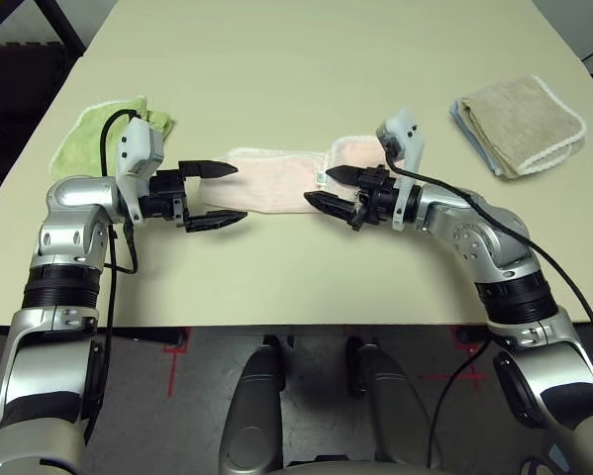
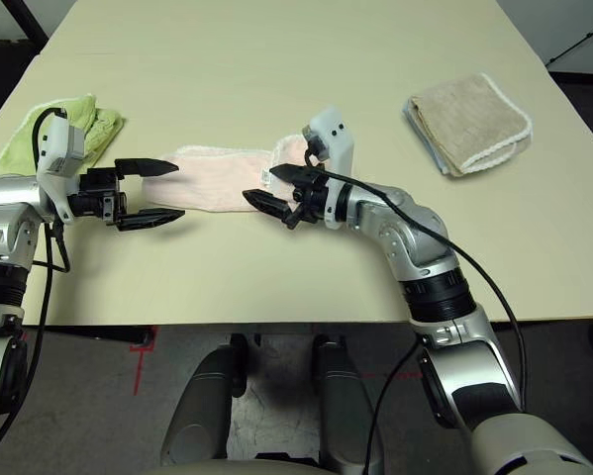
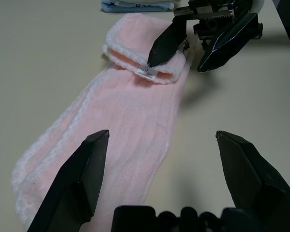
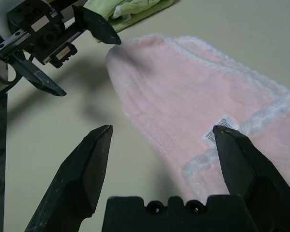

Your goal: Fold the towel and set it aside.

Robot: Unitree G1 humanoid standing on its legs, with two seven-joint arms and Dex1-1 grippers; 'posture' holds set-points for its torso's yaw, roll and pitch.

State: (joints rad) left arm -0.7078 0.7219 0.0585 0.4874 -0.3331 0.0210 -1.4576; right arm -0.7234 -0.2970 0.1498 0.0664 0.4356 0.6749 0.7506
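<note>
The pale pink towel (image 1: 276, 178) lies in the middle of the table as a long strip with white scalloped trim. Its right end is doubled back, and a white tag (image 3: 147, 71) shows there. My left gripper (image 1: 239, 192) stands open at the strip's left end, one finger by the end's edge and the other over bare table in front. At the right end my right gripper (image 1: 319, 186) is open too, with one fingertip at the tag and the other off the near edge. Neither holds anything. The two grippers face each other along the strip (image 4: 183, 101).
A crumpled light green towel (image 1: 93, 139) lies at the left, behind my left wrist. A folded beige towel with white edging (image 1: 519, 124) sits at the right rear on a pale blue cloth. The table's near edge (image 1: 276, 322) runs close below both forearms.
</note>
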